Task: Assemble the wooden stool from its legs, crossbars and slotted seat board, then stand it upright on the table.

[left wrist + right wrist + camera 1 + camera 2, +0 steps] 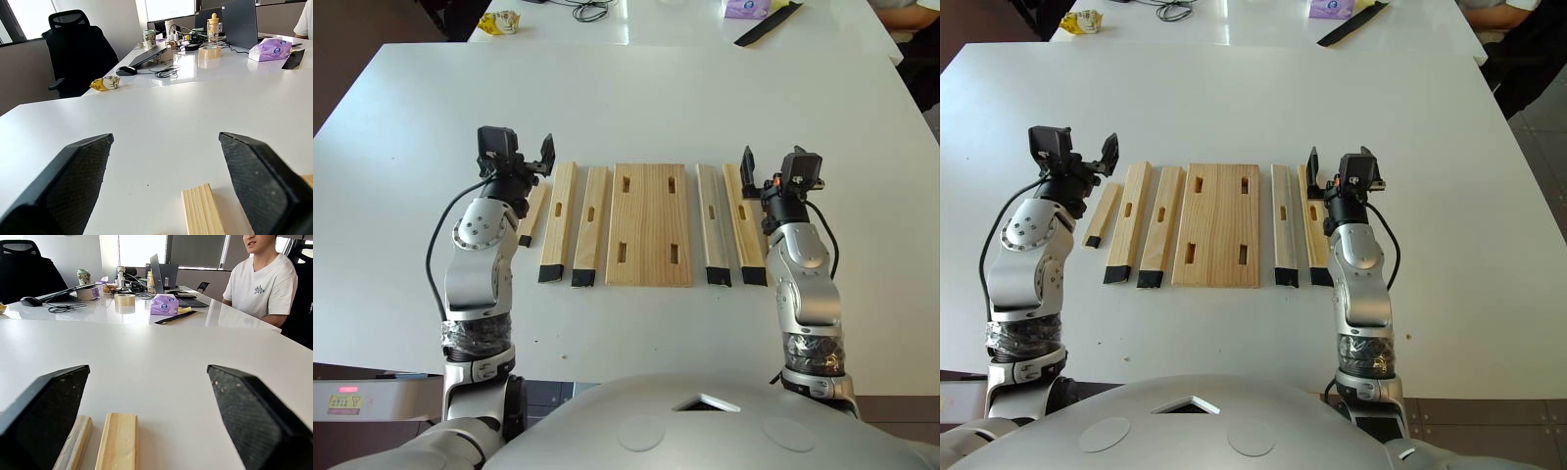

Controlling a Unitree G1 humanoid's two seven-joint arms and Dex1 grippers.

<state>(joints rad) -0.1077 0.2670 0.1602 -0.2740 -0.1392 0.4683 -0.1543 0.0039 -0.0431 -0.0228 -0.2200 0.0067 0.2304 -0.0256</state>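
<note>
**STOOL PARTS, LOOSE, FLAT ON BENCH. BOTH PINCERS SPREAD, EMPTY**

**Surface.** White bench [431,117]. Parts lie in one row across its middle, all flat, none joined. L to R:
- short crossbar [530,217]: black cap at near end, slightly angled, outermost on left
- leg A [558,220], leg B [591,225]: side by side, one slot each, black cap at near end
- seat board [649,224]: broad, four slots, centre of row
- leg C [712,223], leg D [744,223]: close together, same slot and cap

**Room.** Second bench [705,29] behind, glossy white. On it, L to R: yellow packet [499,22], cables [592,10], purple tissue pack [747,9], black strip [769,23]. Black office chair [78,49] stands beyond it on the left.

**Arms.**
- Left arm [475,230]: elbow bent, forearm runs away from body along outer left of row. Left pincer [166,142] sits at far end of short crossbar. Fingers wide apart, nothing held. Crossbar tip shows between them, clear of both.
- Right arm [803,284]: same bent pose along outer right of row. Right pincer [146,369] sits at far ends of legs C and D. Fingers wide apart, nothing held. Inner finger is clear of leg D.
</note>
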